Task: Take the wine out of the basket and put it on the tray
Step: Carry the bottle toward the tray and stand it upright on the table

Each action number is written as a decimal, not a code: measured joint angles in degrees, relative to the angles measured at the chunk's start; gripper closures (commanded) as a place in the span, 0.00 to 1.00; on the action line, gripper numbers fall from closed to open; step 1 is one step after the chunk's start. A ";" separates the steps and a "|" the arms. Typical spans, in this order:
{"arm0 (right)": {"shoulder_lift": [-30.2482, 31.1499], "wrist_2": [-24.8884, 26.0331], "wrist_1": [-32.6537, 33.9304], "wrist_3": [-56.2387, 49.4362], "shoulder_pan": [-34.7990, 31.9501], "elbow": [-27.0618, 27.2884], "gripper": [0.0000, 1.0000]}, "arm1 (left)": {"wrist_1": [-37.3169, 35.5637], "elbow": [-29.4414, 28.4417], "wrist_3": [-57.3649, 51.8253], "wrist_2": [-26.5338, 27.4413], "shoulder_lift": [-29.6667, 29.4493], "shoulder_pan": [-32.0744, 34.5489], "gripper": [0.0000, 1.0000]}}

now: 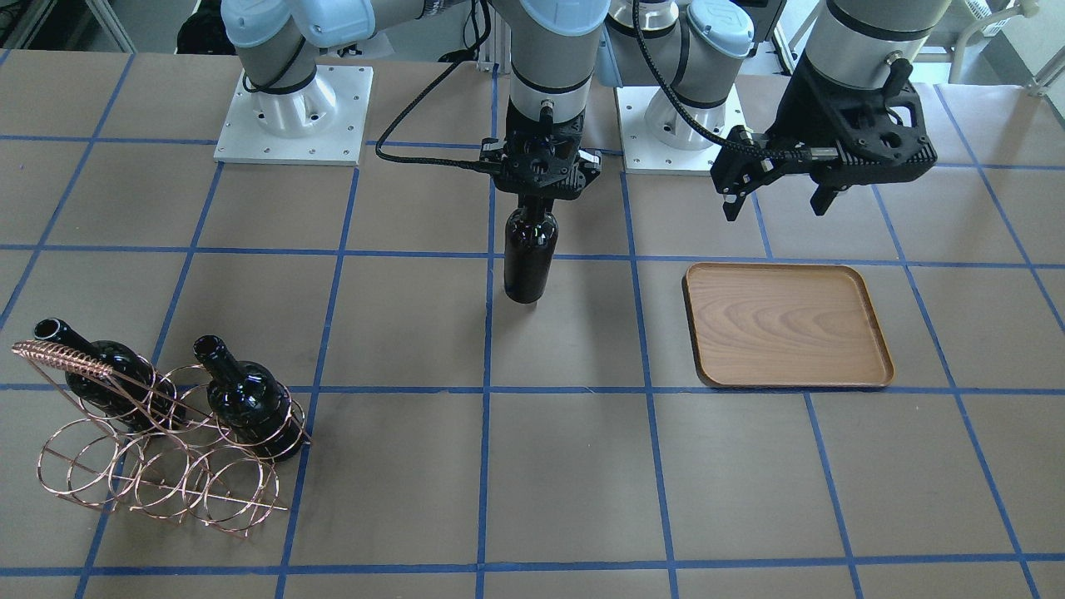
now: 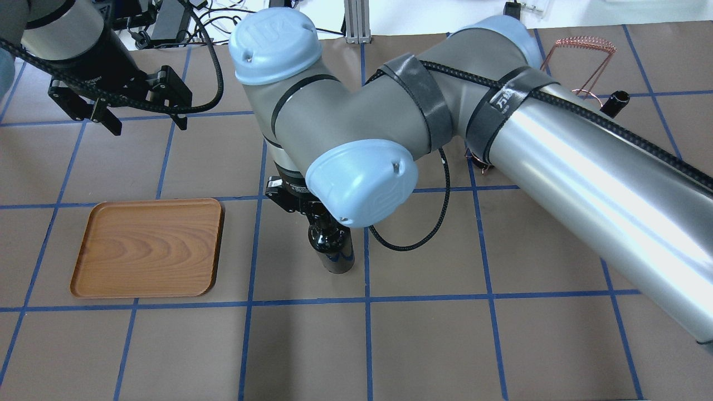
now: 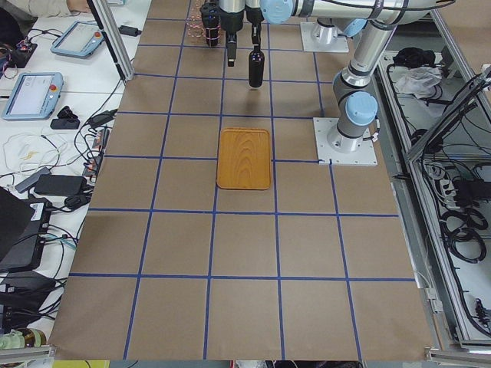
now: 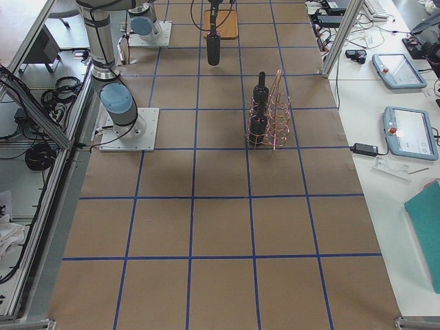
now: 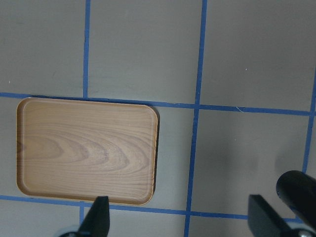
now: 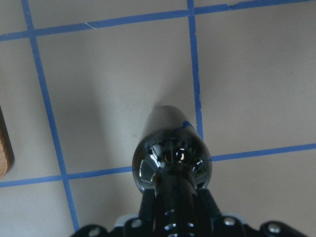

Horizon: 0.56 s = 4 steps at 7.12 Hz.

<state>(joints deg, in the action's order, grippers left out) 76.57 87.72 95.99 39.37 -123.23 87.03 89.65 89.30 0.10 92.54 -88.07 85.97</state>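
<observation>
My right gripper is shut on the neck of a glossy black wine bottle. It holds the bottle upright over the middle of the table, right of the tray in the overhead view. The right wrist view looks down the bottle. I cannot tell whether its base touches the table. The brown wooden tray lies flat and bare. My left gripper is open and empty, above the table behind the tray. The copper wire basket stands on my right and holds two more black bottles.
The table is brown paper with a blue tape grid. The two arm bases stand at the robot's edge. The basket's coiled handle and one bottle mouth show past my right arm. Operator desks with tablets lie beyond the table.
</observation>
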 measured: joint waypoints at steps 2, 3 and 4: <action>0.30 0.19 1.30 -0.02 -0.05 1.36 0.63 | -0.04 0.00 -0.01 -0.03 0.00 -0.07 0.00; 0.42 0.13 1.42 0.21 -0.04 1.56 0.01 | -0.03 0.00 -0.01 -0.03 0.00 -0.09 0.00; 0.55 0.16 1.50 0.37 0.03 1.61 0.00 | -0.03 -0.01 -0.01 -0.08 -0.01 -0.09 0.00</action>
<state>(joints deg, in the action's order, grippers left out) 77.12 87.88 97.49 39.75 -123.20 88.64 89.62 89.30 0.09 92.47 -88.08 85.88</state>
